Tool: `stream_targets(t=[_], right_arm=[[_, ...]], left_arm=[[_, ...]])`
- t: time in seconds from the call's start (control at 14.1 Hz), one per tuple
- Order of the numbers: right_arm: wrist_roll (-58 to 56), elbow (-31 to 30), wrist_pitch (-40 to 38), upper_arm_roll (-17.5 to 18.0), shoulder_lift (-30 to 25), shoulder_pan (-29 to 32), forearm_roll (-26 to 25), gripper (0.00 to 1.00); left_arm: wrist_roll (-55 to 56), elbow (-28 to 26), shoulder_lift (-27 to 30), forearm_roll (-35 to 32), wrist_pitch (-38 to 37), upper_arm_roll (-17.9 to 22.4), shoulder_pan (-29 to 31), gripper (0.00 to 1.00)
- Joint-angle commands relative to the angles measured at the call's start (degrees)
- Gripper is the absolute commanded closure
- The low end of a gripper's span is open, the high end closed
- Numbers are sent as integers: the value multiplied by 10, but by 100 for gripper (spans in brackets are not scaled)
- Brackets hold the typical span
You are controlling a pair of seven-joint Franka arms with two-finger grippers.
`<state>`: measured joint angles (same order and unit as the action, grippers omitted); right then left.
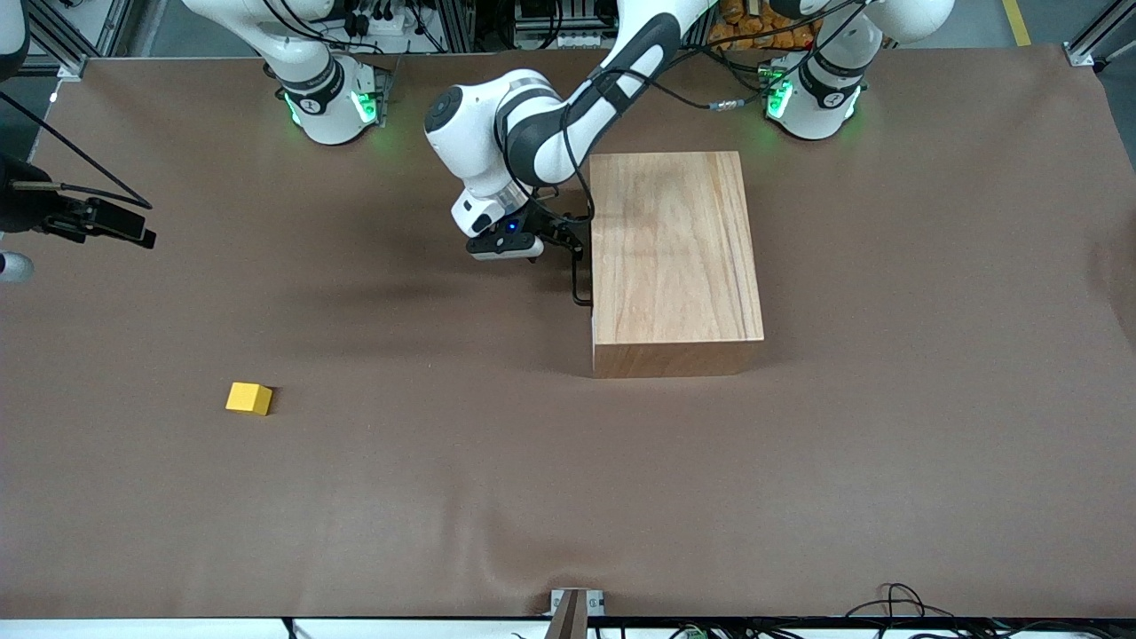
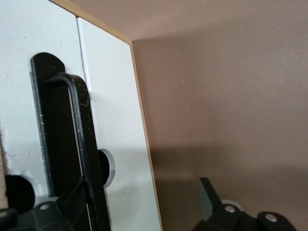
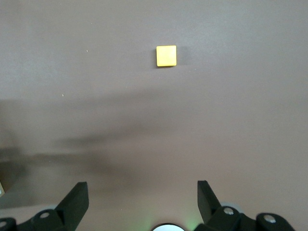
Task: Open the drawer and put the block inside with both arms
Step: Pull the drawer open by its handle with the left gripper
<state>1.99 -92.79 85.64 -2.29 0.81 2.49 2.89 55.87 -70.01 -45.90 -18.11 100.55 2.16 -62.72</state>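
Observation:
The wooden box (image 1: pixel 674 253) stands mid-table, and the drawer's white front panel (image 2: pixel 118 125) sits flush in it, facing the right arm's end. The black bar handle (image 1: pixel 578 282) stands out from the panel. My left gripper (image 1: pixel 568 241) is at the handle and open. In the left wrist view (image 2: pixel 139 192) the handle bar (image 2: pixel 82 139) lies between the fingers, close to one finger (image 2: pixel 65 209). The yellow block (image 1: pixel 248 398) lies on the table toward the right arm's end. My right gripper (image 3: pixel 143 192) is open and empty, high over the table, with the block (image 3: pixel 166 56) far below.
Brown cloth (image 1: pixel 568 479) covers the table. My dark right gripper with its cable juts in at the edge toward the right arm's end. Cables (image 1: pixel 896 599) lie along the table edge nearest the front camera. The green-lit bases (image 1: pixel 333 102) stand along the edge where the robots are.

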Motion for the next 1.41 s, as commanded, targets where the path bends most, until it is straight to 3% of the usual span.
stream_targets(t=[0.0,1.34], right_arm=[[-3,2,0,4,0,6,-3,0],[-3,1,0,4,0,6,-3,0]], left_arm=[[-1,18,-9,-9,-2,2,-1,0],[-7,19,-15,-4,116,-11,-4,0]])
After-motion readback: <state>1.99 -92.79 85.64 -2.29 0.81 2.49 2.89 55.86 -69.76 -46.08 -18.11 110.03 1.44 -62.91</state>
